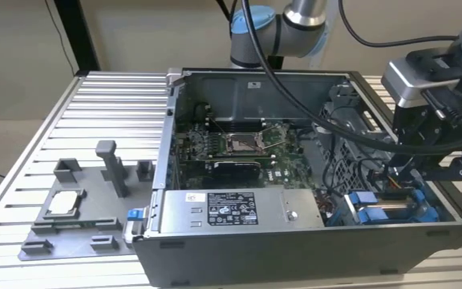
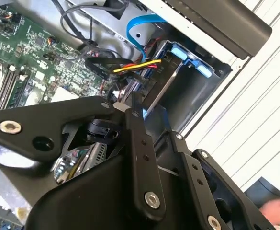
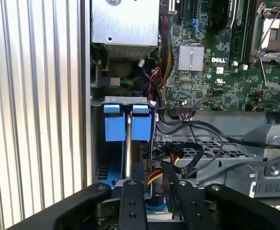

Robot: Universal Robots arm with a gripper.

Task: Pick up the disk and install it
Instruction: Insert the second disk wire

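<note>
The disk (image 1: 379, 208) stands on edge in the drive bay at the near corner of the open computer case (image 1: 255, 253), on the exterior view's right. Its two blue frame tabs (image 3: 129, 122) point up, with a thin silver edge (image 3: 128, 148) between them. The same blue tabs (image 2: 190, 60) appear in the second wrist view. My gripper (image 1: 411, 180) hangs just above the bay's outer end, close over the disk. In both wrist views its black linkage (image 3: 159, 191) (image 2: 154, 129) straddles the disk's end, with something blue between the links. Contact is hidden.
Red, yellow and black cables (image 3: 171, 160) crowd the bay's inner side. A grey power supply box (image 1: 231, 208) with a label lies along the case front. The motherboard (image 1: 239, 150) fills the floor. A grey fixture (image 1: 79, 211) holding a small silver chip (image 1: 64, 201) sits on the slotted table (image 1: 110, 108).
</note>
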